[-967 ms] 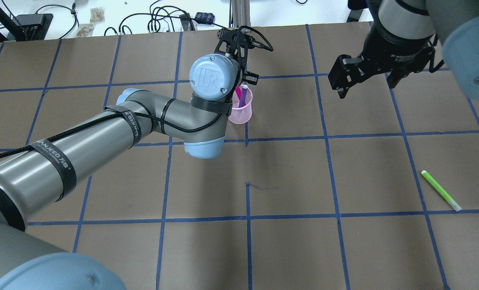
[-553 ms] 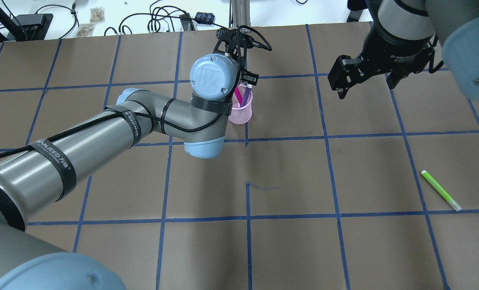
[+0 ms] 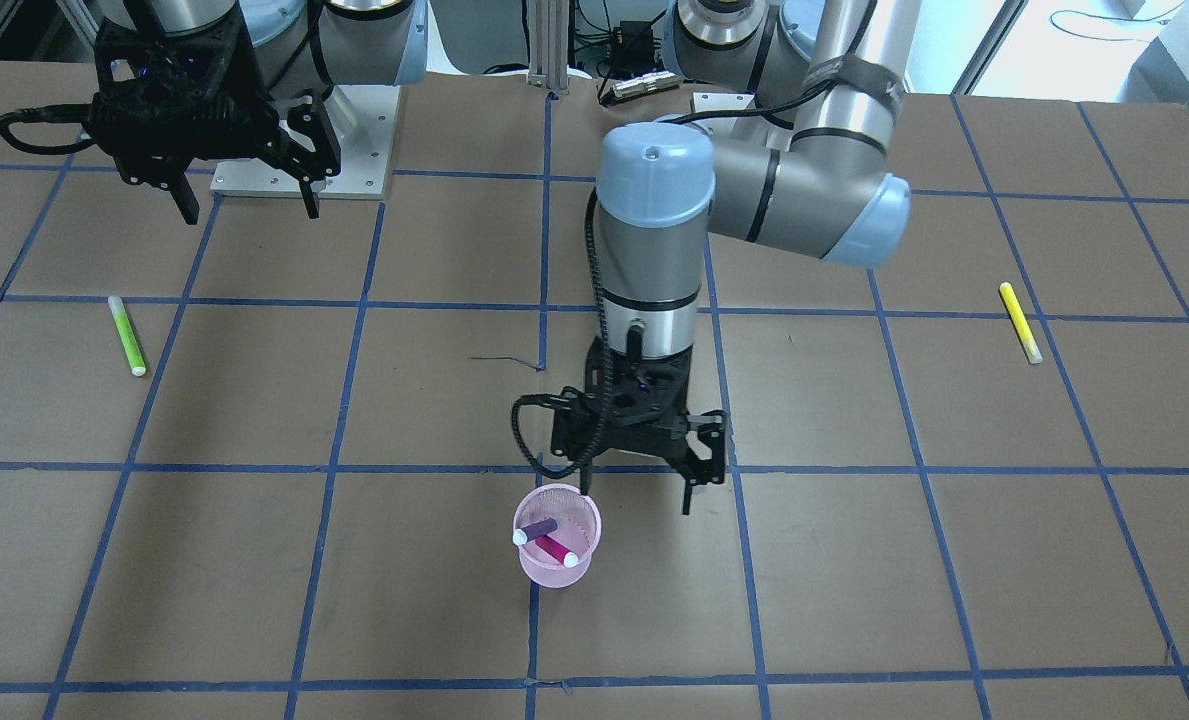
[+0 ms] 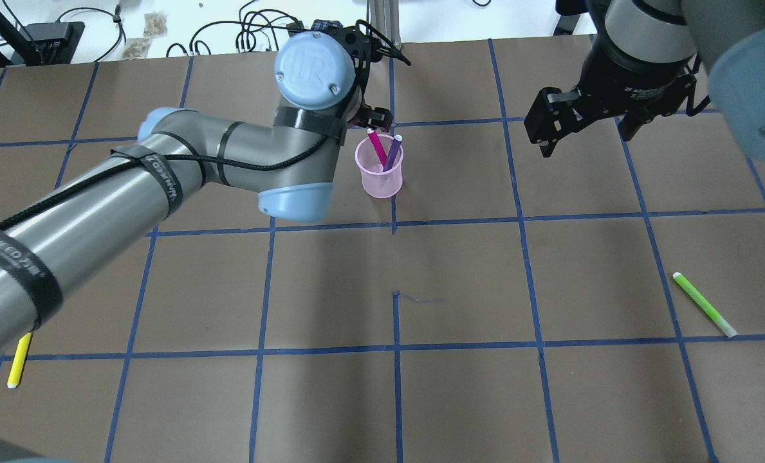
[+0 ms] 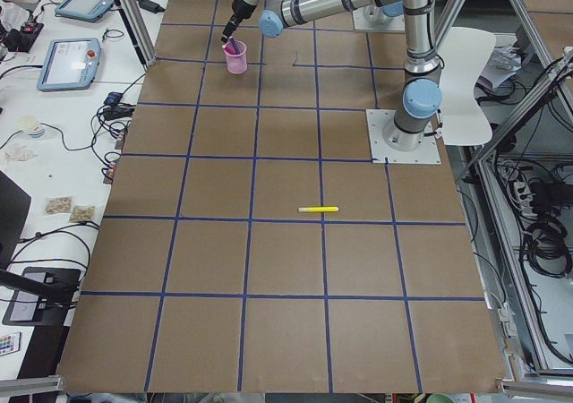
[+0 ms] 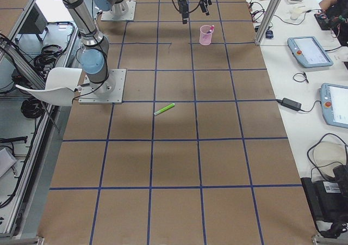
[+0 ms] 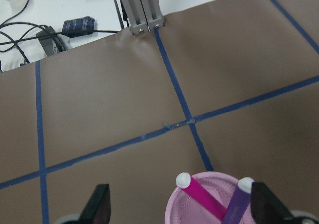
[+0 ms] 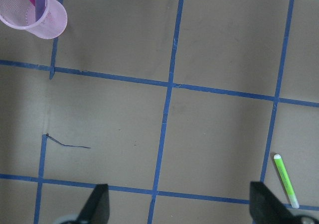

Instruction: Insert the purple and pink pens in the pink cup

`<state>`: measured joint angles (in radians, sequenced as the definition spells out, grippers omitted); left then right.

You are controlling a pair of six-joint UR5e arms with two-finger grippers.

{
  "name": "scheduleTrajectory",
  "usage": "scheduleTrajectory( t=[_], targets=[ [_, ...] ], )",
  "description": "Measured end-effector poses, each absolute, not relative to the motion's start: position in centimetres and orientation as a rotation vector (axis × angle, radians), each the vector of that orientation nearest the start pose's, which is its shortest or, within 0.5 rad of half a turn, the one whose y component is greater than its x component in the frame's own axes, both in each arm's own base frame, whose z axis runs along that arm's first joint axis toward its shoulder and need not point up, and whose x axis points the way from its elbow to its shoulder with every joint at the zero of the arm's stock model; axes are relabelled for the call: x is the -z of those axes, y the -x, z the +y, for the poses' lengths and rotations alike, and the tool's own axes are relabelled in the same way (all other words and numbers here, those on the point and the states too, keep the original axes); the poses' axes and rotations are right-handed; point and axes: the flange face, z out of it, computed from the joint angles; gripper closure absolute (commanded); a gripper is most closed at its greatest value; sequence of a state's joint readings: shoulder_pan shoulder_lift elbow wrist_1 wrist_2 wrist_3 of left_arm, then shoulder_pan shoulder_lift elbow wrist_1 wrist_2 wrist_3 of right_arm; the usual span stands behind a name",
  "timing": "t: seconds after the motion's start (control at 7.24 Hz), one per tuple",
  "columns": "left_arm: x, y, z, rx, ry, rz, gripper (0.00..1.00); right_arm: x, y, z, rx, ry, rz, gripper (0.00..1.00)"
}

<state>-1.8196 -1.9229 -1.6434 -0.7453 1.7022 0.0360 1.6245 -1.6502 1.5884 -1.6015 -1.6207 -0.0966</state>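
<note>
Pink cup (image 3: 552,572) at mid-table holds the purple pen (image 3: 536,530) and pink pen (image 3: 557,550) leaning inside, so the left gripper (image 3: 636,497) just behind, spread wide and empty, should rise straight without clipping them, the far right gripper (image 3: 249,212) likewise spread, empty.

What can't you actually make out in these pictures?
- Left wrist view: the bottom edge cuts off the pink cup, hiding the lower ends of the pink pen and purple pen.
- Overhead view: the left arm covers one end of the yellow pen.
- Side views: the pens in the cup are too small to tell apart.
</note>
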Motion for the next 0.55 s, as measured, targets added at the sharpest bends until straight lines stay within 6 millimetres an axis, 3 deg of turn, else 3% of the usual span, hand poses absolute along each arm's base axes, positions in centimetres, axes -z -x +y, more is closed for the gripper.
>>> scheduleTrajectory(
  t=[0.28,0.41,0.55],
  targets=[
    [-39.6,19.9,-58.2,0.332,-0.231,3.072,0.00,-52.1,-15.3,-45.9,0.147,0.236,3.182,0.00],
    [-42.4,16.9,-57.3,0.239,-0.152,3.125,0.00,-52.0,-15.3,-45.8,0.145,0.236,3.181,0.00],
    [-45.0,15.1,-55.8,0.191,-0.102,3.151,0.00,-52.0,-15.4,-45.8,0.144,0.235,3.181,0.00]
  ],
)
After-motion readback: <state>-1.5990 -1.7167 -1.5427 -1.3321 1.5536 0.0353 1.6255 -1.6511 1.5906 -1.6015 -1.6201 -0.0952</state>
